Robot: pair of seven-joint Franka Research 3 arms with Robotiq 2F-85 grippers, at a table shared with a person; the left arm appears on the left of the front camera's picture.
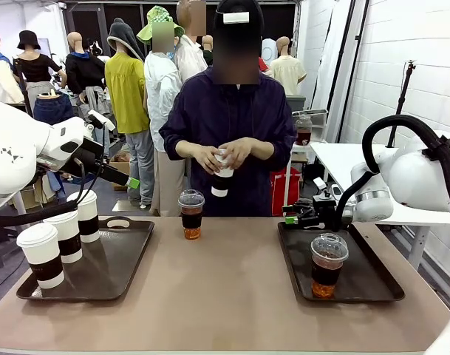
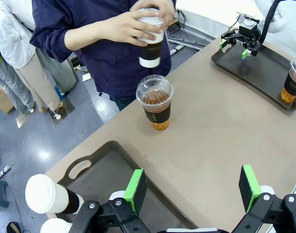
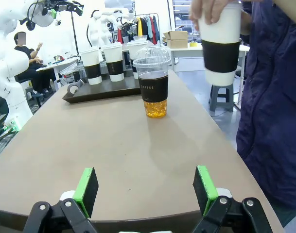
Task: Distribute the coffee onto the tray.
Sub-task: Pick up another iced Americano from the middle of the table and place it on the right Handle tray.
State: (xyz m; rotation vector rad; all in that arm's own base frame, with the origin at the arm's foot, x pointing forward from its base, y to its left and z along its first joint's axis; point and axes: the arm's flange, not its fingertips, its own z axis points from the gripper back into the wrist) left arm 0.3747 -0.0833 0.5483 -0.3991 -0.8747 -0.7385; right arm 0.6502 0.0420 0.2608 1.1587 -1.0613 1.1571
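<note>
A: Grippers?
B: Both spread wide, empty: left gripper (image 2: 192,188), right gripper (image 3: 145,188).
A: Coffee?
B: Three paper cups (image 1: 64,235) on left tray (image 1: 128,251), fourth cup (image 1: 222,176) in person's hands (image 1: 210,157); dome cup (image 1: 327,265) on right tray (image 1: 372,281), second dome cup (image 1: 191,214) on table (image 1: 225,296).

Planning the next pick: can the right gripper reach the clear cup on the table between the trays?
Probably yes: the right gripper is open, the clear cup stands straight ahead, and only bare table lies between them.
</note>
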